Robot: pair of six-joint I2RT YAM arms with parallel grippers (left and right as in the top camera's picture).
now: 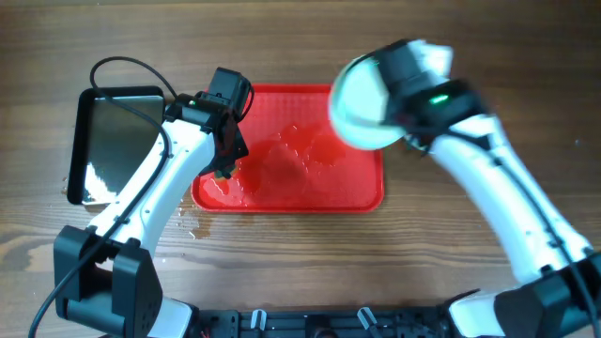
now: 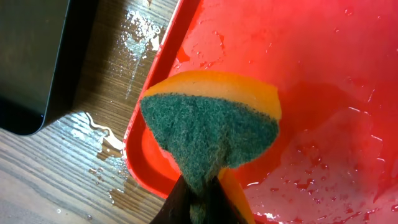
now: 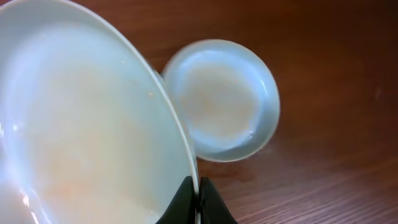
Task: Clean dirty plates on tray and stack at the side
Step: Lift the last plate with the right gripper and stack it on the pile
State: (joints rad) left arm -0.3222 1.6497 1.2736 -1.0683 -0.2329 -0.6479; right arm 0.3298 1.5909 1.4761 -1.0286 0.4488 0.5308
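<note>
The red tray point(image 1: 319, 183) lies at the table's middle, wet and without plates on it; it also fills the left wrist view point(image 2: 323, 74). My left gripper point(image 2: 205, 202) is shut on a green and yellow sponge point(image 2: 211, 124) over the tray's front left corner point(image 1: 225, 160). My right gripper point(image 3: 199, 202) is shut on the rim of a pale mint-white plate point(image 3: 81, 137), held tilted in the air over the tray's right edge point(image 1: 362, 103). Another plate point(image 3: 221, 99) sits on the wooden table below it. A third plate cannot be told apart.
A black metal pan point(image 1: 113, 141) stands left of the tray, its corner in the left wrist view point(image 2: 31, 62). Water is spilled on the wood point(image 2: 106, 140) between pan and tray.
</note>
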